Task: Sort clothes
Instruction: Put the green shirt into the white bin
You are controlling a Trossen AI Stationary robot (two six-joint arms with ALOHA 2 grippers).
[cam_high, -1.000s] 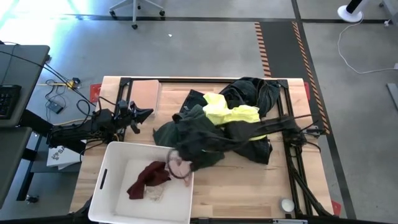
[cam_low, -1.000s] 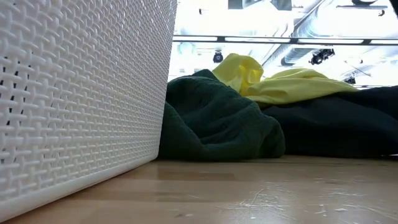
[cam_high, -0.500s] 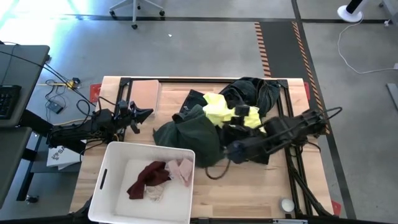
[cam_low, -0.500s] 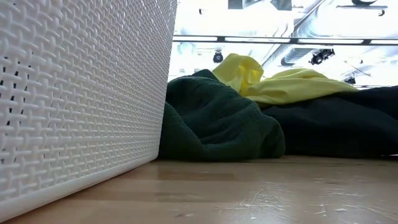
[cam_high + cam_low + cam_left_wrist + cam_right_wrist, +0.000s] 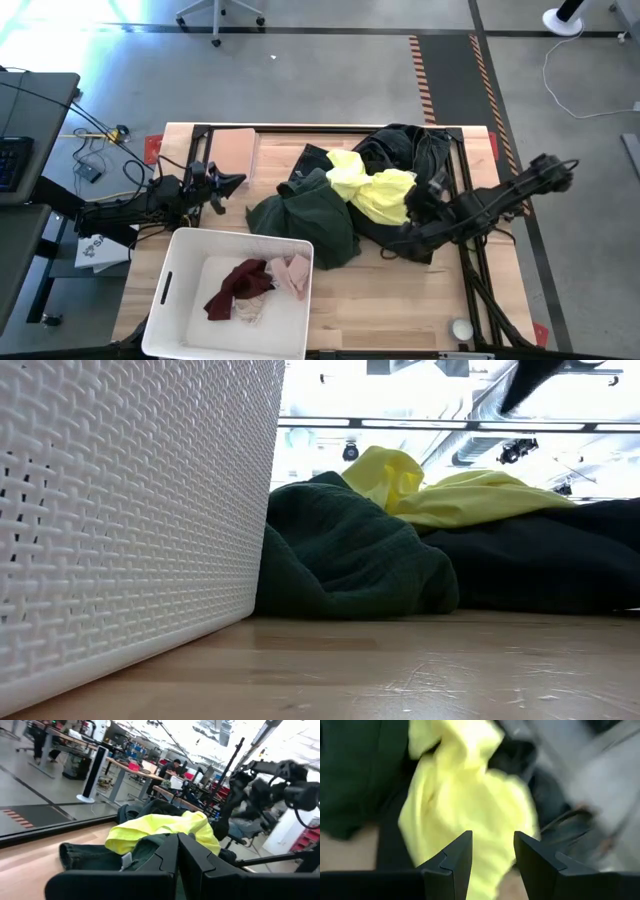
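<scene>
R gripper (image 5: 492, 851), jaws apart & empty over yellow garment (image 5: 375, 190): drop straight, pinch one layer only.

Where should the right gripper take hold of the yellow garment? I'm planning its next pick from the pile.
Probably at the raised bunched fold of the yellow garment, coming straight down from above. It lies crumpled on top of the pile, with the dark green garment alongside. The right gripper, open, already hangs over it.

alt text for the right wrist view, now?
Right gripper, fingers open and empty, hovers over the yellow garment. A dark green garment lies beside the yellow one, and darker clothes blur along the other side.
</scene>
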